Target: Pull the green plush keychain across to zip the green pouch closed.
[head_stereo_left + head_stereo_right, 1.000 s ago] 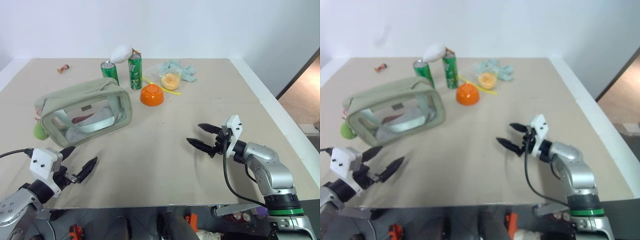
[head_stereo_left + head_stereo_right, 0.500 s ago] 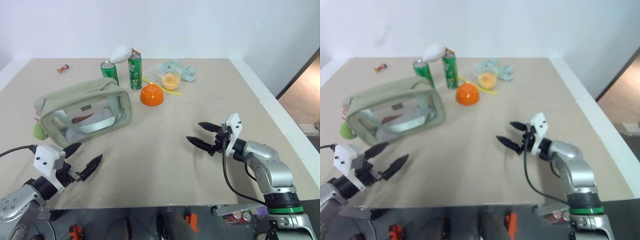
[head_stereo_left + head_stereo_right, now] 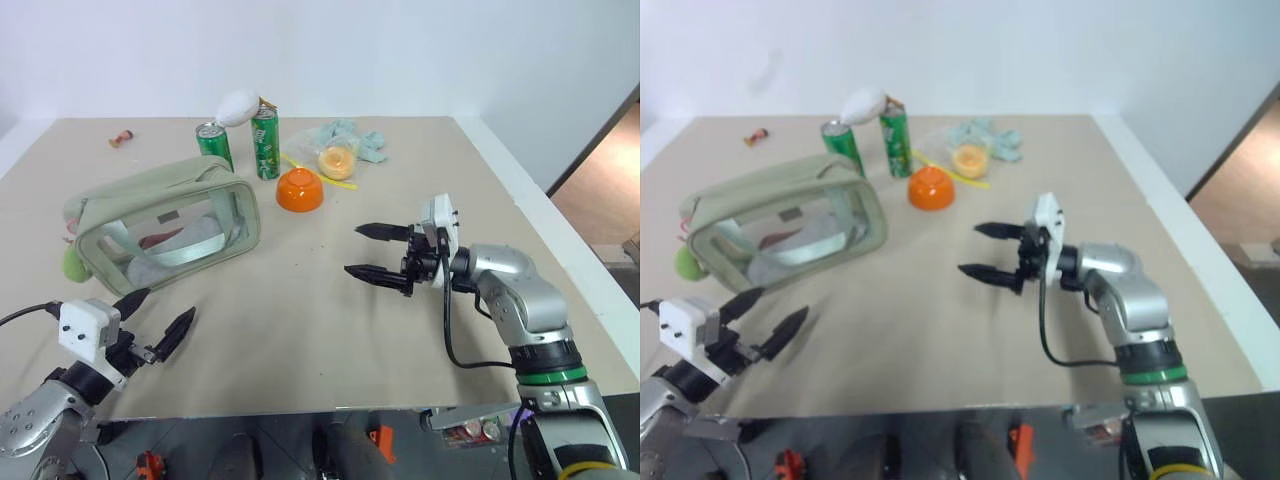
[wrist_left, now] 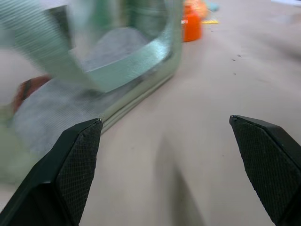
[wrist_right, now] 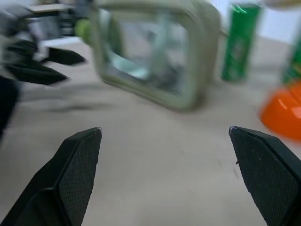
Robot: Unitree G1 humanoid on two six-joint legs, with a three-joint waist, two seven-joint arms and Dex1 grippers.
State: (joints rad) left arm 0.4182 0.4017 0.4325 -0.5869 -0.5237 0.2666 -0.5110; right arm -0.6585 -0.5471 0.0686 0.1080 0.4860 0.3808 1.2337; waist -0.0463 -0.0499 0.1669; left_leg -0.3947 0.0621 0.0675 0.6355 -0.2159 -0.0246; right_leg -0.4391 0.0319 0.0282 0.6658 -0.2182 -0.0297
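Beige tabletop [image 3: 300,330] is backed by a white wall. From the left are seen the green plush keychain [image 3: 72,262] at the green pouch [image 3: 160,225] end, then two cans [image 3: 240,145]. Left gripper [image 3: 155,318] and right gripper [image 3: 365,251] are spread wide, empty.

Boxy sage-green fabric pouch [image 3: 780,228] near tabletop [image 3: 940,340] left edge, lime plush keychain [image 3: 684,262] at its left end. Both two-finger grippers spread, empty: left [image 3: 767,315] near front-left corner, right [image 3: 988,252] mid-table.
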